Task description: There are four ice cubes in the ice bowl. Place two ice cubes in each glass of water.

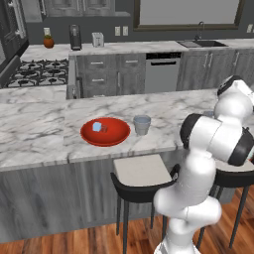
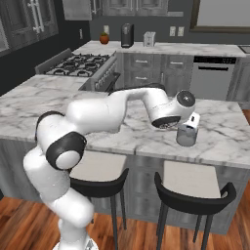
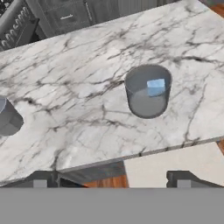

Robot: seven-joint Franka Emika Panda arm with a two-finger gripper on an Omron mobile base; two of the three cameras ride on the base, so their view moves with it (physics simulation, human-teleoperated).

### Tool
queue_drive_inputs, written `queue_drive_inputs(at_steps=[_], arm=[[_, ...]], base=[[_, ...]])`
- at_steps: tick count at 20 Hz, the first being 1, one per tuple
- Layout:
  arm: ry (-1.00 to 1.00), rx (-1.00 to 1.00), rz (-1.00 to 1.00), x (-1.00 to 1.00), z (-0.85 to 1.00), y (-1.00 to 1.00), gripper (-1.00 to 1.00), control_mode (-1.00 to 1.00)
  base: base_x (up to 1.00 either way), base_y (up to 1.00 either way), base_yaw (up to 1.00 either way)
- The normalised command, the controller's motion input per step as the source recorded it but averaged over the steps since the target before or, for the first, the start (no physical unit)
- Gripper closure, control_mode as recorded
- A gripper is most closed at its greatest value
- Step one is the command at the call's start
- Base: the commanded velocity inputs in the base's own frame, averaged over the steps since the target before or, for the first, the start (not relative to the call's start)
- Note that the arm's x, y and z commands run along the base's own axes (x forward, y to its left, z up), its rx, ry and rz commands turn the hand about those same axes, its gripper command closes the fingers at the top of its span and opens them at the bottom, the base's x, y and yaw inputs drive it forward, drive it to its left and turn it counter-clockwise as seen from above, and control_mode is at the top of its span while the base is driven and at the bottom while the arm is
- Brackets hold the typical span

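Gripper (image 3: 111, 183) spread wide, empty, above glass (image 3: 148, 91) w/ one cube (image 3: 155, 87) inside; lift straight up before swinging to bowl (image 1: 105, 131).

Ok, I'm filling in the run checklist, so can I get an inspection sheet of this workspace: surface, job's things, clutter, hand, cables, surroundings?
Surface: marble island counter, no spills seen.
Job's things: red ice bowl holds pale ice cubes, count unclear. One glass stands just beside the bowl. The second glass stands apart, with one ice cube inside.
Clutter: nothing seen on the island.
Hand: the hand is open and empty, close to the second glass.
Cables: nothing seen.
Surroundings: stool under the counter edge, stove and dishwasher behind.
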Motion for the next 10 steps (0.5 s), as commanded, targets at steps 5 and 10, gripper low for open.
queue_drive_inputs(at_steps=[5, 10], arm=[[0.04, -0.11, 0.27, -0.91, 0.89, 0.96, -1.00, -1.00], [0.15, -0.23, 0.40, -0.81, 0.78, 0.90, -1.00, -1.00]], base=[[0.00, 0.00, 0.00], [0.00, 0.00, 0.00]])
